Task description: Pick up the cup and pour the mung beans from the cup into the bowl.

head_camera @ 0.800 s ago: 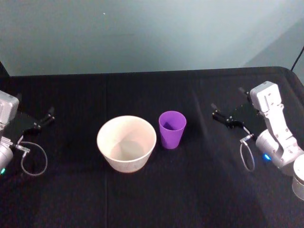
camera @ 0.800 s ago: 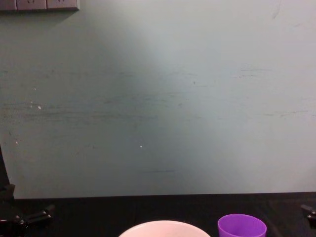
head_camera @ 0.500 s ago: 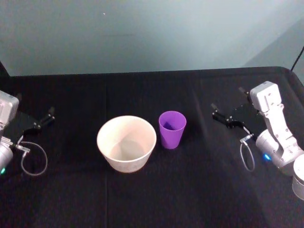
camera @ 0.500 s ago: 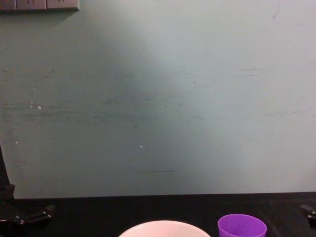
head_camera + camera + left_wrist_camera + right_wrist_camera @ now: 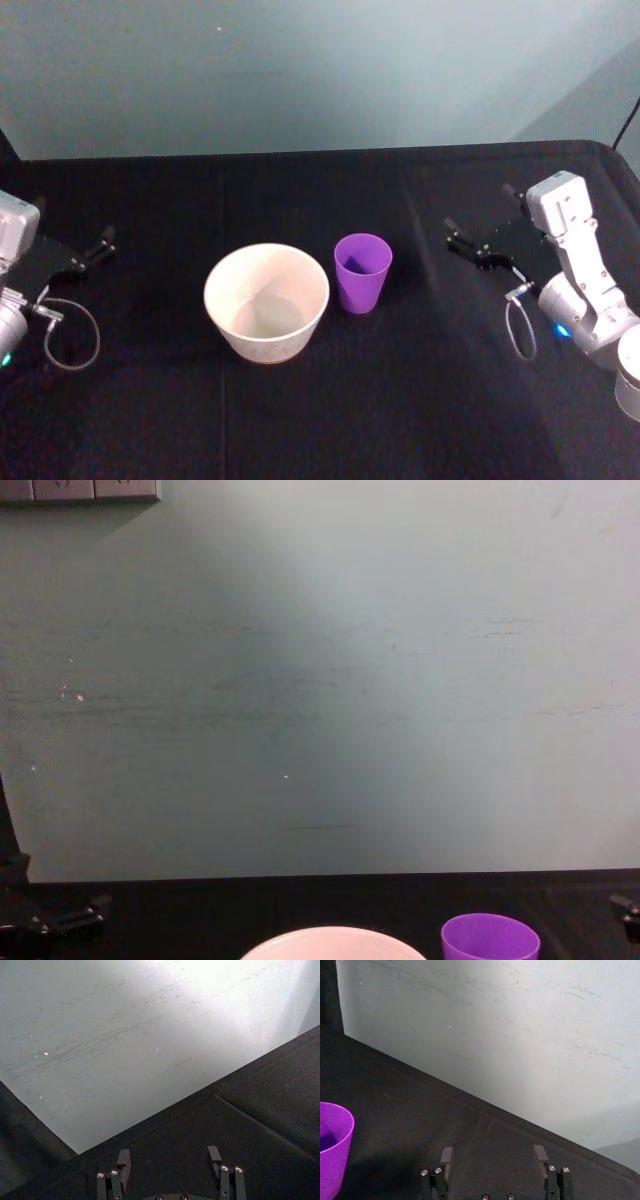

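1. The right gripper is on the right side of the head frame at mid-height, well above the black cloth. Its fingers point toward frame centre. The jaws are apart with nothing between them. The right wrist view agrees: the right gripper is spread, with bare cloth in the gap.
2. The left gripper is at the left edge of the head frame, also at mid-height. Its jaws are apart and it holds nothing. In the left wrist view the left gripper is likewise spread over cloth.
3. In the chest view, the left gripper's fingertip shows at the lower left corner. The right gripper's fingertip shows at the lower right edge.
4. The cup is just right of centre in the head frame, upright on the cloth. It is well apart from both grippers and sits between the right gripper and the bowl. It also shows at the lower left of the right wrist frame and at the bottom of the chest frame.
5. We cannot make out the mung beans; the cup's inside reads only as dark purple.
6. The bowl is left of centre in the head frame, upright and just beside the cup. A thin strip of cloth shows between them. Its rim shows at the bottom of the chest frame.
7. Further out, a cable loop hangs by the left wrist and another by the right. A pale wall fills the top of the frame.
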You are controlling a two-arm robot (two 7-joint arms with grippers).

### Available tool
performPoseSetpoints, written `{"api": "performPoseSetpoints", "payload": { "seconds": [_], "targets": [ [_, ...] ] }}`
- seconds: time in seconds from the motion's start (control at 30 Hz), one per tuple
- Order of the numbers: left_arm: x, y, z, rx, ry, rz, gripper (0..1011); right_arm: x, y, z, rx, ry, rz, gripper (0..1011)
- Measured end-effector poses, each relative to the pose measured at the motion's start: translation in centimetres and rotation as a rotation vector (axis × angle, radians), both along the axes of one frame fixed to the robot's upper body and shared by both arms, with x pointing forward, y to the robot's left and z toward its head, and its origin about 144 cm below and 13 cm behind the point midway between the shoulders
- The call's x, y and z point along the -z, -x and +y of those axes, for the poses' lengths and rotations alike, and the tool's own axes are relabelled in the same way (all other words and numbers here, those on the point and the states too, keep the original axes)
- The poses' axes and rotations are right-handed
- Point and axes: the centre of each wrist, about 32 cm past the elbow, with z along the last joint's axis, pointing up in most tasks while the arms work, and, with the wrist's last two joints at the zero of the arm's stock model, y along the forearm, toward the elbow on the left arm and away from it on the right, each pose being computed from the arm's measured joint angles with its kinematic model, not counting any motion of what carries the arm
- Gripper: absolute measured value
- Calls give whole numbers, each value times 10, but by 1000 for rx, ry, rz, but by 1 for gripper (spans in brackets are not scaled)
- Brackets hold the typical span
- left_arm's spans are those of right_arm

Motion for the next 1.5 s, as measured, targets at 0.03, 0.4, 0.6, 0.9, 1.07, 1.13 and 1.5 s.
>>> {"api": "performPoseSetpoints", "payload": {
  "seconds": [0.03, 0.4, 0.6, 0.9, 1.07, 1.13, 1.5],
  "targets": [
    [0, 0, 0, 0, 0, 0, 1000, 0, 0, 0, 0, 0, 0, 1010],
    [0, 0, 0, 0, 0, 0, 1000, 0, 7, -4, 3, -26, -39, 1010],
    [0, 0, 0, 0, 0, 0, 1000, -3, 16, -10, 5, -83, -75, 1010],
    [0, 0, 0, 0, 0, 0, 1000, 0, 10, -21, -243, -202, 50, 1010],
    [0, 0, 0, 0, 0, 0, 1000, 3, 6, -20, -358, -189, 99, 1010],
    [0, 0, 0, 0, 0, 0, 1000, 4, 4, -18, -400, -187, 115, 1010],
    [0, 0, 0, 0, 0, 0, 1000, 15, 0, -9, -518, -172, 137, 1010]
  ]
}}
